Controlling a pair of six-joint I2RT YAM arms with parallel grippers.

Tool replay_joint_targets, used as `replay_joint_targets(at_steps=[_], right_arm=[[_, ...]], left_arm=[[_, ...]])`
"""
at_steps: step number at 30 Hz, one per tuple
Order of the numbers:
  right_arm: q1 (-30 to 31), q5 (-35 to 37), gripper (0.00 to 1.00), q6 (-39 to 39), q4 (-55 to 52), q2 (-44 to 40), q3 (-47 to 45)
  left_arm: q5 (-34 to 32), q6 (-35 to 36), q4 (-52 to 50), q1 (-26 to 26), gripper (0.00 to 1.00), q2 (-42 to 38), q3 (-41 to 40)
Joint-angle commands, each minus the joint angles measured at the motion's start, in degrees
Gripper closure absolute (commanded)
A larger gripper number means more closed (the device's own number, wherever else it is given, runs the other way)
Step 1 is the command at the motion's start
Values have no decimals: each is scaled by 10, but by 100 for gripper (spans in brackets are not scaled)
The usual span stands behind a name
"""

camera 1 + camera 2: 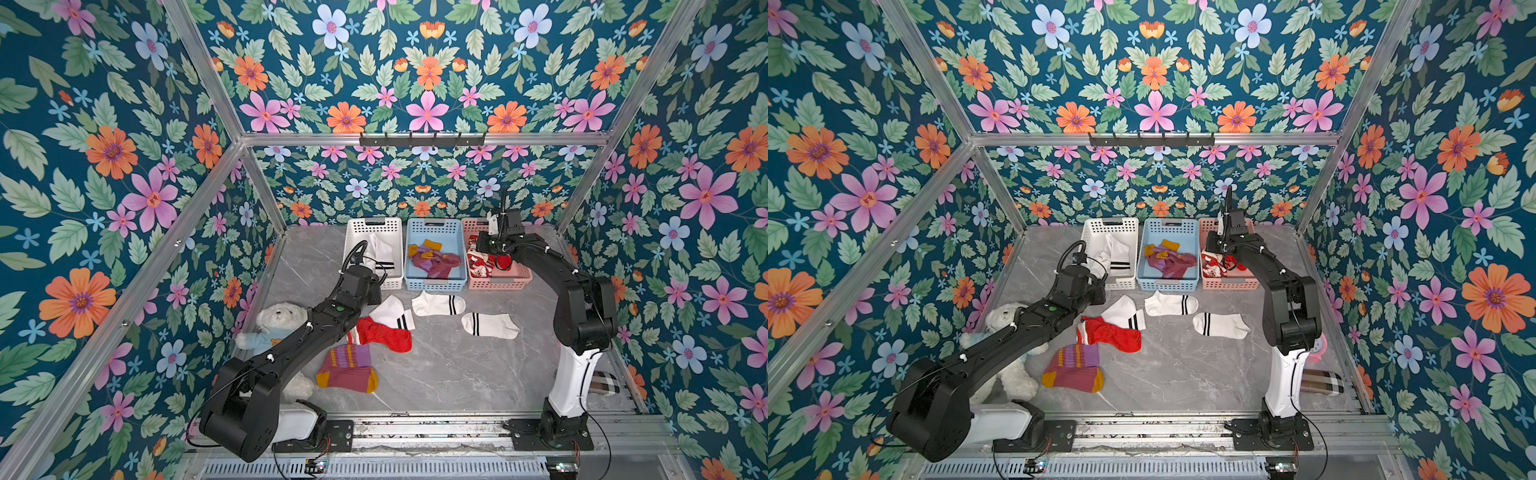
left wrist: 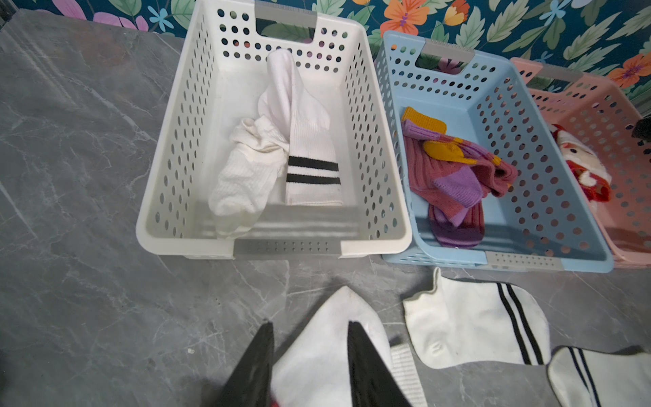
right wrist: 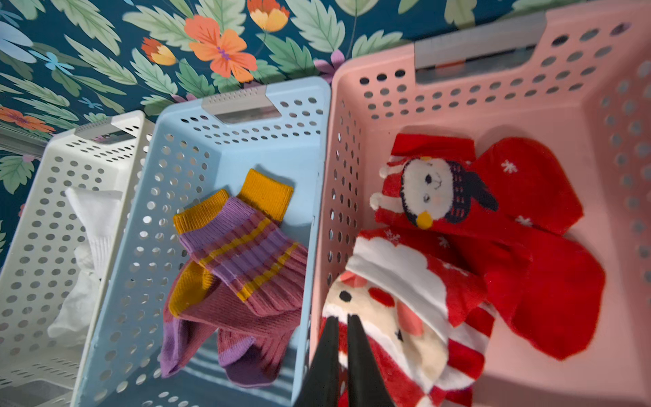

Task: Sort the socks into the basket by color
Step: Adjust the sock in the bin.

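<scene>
- White knit sock with two black cuff stripes (image 2: 334, 306): this is the item in hand. It lies flat on the grey marble-look tabletop (image 1: 457, 374), just in front of the white perforated plastic basket (image 2: 176, 148). Its cuff overlaps the red sock with a red-and-white striped cuff (image 1: 386, 334).
- Left gripper (image 2: 310, 324): the black jaws stand partly open astride the toe end of that sock. We cannot tell whether the fingertips touch the fabric. Nothing is lifted.
- Procedure, as we judge it: close on the toe end, away from the overlap, so that the red sock is not dragged along. Raise the sock above the basket rim before crossing it, then release over the white socks (image 2: 310, 148) inside.
- We expect the sock to droop and swing, since it looks soft and limp.
- Right gripper (image 3: 342, 319): the jaws are closed to a narrow slit and hold nothing that we can see. It hovers over the red Santa-patterned socks (image 3: 405, 299) in the pink perforated basket (image 3: 458, 98).
- Between the two, the blue perforated basket (image 1: 434, 286) contains maroon ribbed socks with purple bands and mustard cuffs (image 2: 454, 176).
- Unsorted on the tabletop: one white striped sock (image 1: 438, 304), a second white striped sock (image 1: 490, 325), and one maroon, purple and mustard sock (image 1: 347, 370).
- We leave the white plush bear in a blue shirt (image 1: 276, 318) where it lies.
</scene>
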Motion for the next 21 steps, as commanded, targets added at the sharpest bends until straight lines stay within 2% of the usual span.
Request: replay_joint_targets(at_steps=[1, 5, 15, 21], right_arm=[[-4, -16, 93, 9, 13, 22, 7], [-18, -26, 98, 29, 5, 59, 21], [-56, -36, 99, 47, -19, 103, 26], [-60, -48, 98, 46, -9, 83, 11]], left_arm=[[2, -6, 11, 0, 62, -5, 2], [-1, -7, 6, 0, 62, -8, -1], [-3, -9, 2, 0, 61, -10, -6], [3, -28, -8, 0, 61, -4, -11]])
